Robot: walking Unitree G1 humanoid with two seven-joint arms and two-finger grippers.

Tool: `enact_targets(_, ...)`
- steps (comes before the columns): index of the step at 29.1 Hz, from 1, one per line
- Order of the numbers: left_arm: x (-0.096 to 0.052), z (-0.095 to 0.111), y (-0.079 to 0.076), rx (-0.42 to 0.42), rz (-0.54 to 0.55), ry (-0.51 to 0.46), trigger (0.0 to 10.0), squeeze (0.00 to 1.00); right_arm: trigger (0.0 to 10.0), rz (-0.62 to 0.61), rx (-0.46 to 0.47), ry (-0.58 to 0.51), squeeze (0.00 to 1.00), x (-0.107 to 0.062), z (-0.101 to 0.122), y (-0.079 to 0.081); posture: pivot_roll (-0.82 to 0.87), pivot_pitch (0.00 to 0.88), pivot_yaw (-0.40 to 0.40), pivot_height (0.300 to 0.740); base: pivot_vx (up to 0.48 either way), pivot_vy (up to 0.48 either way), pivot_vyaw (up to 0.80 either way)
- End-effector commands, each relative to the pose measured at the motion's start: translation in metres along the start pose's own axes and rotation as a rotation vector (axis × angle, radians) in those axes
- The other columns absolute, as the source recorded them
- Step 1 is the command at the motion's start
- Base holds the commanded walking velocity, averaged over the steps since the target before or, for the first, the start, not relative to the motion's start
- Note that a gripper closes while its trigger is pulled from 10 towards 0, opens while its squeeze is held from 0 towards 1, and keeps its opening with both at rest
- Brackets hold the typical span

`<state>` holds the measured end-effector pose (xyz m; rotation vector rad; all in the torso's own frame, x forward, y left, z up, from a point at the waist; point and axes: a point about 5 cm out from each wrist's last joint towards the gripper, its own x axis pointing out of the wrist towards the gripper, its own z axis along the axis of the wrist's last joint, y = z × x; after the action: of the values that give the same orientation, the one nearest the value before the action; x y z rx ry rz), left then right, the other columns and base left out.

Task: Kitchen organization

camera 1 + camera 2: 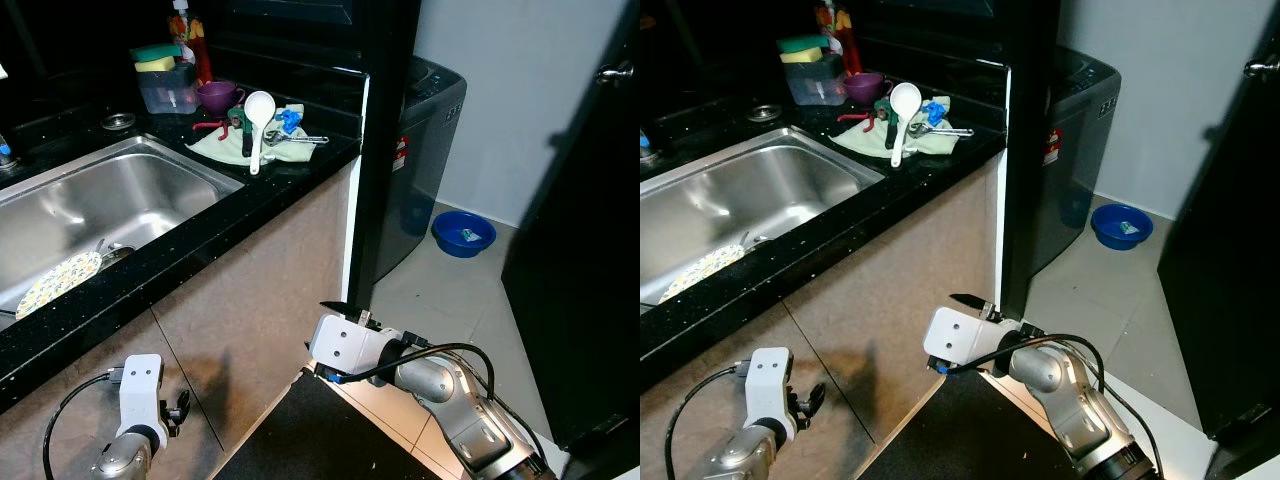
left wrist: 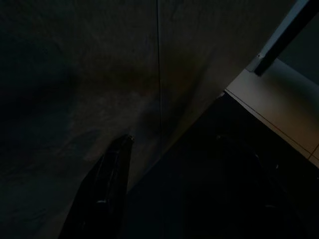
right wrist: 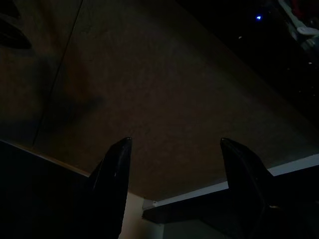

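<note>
Both hands low by the cabinet front. Right hand (image 3: 172,164) open, empty; left hand (image 2: 169,184) empty too. Utensil pile on cloth (image 1: 262,140) sits well above them on the bench (image 1: 200,245). Risk: raising arms blind, we clip the bench edge.

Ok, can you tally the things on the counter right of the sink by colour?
White: 1, rice paddle
Purple: 1, cup
Clear: 1, plastic container
Pale green: 1, cloth
Yellow and green: 2, sponges
Red: 1, bottle
Total: 7, not counting the small tools on the cloth.
</note>
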<state>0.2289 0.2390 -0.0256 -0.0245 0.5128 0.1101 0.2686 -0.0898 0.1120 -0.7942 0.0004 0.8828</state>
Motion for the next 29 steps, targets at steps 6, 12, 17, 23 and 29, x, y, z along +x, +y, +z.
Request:
enact_targets(6,-0.0009,-0.0022,-0.0005,0.007,-0.001,0.014,10.0,0.00,10.0,0.004,0.010,0.007,0.00,0.0019,-0.0012,-0.0020,-0.04,0.000,0.028,0.740,0.000,0.000,0.00)
enact_targets(12,-0.0013,-0.0030,-0.0009,0.005,0.000,0.015,10.0,0.00,10.0,0.005,0.012,0.009,0.00,0.0014,-0.0027,-0.0011,-0.04,0.000,0.022,0.740,0.000,0.000,0.00)
enact_targets(17,-0.0014,-0.0034,-0.0013,0.004,0.002,0.016,10.0,0.00,10.0,0.005,0.012,0.010,0.00,0.0011,-0.0033,-0.0012,-0.04,0.000,0.021,0.740,0.000,0.000,0.00)
enact_targets(23,-0.0016,-0.0036,-0.0007,0.004,0.002,0.017,10.0,0.00,10.0,0.005,0.012,0.009,0.00,0.0016,-0.0030,-0.0011,-0.04,0.000,0.022,0.740,0.000,0.000,0.00)
enact_targets(29,-0.0014,-0.0038,0.0000,0.003,0.003,0.019,10.0,0.00,10.0,0.005,0.014,0.008,0.00,0.0021,-0.0025,-0.0015,-0.04,0.000,0.024,0.740,0.000,0.000,0.00)
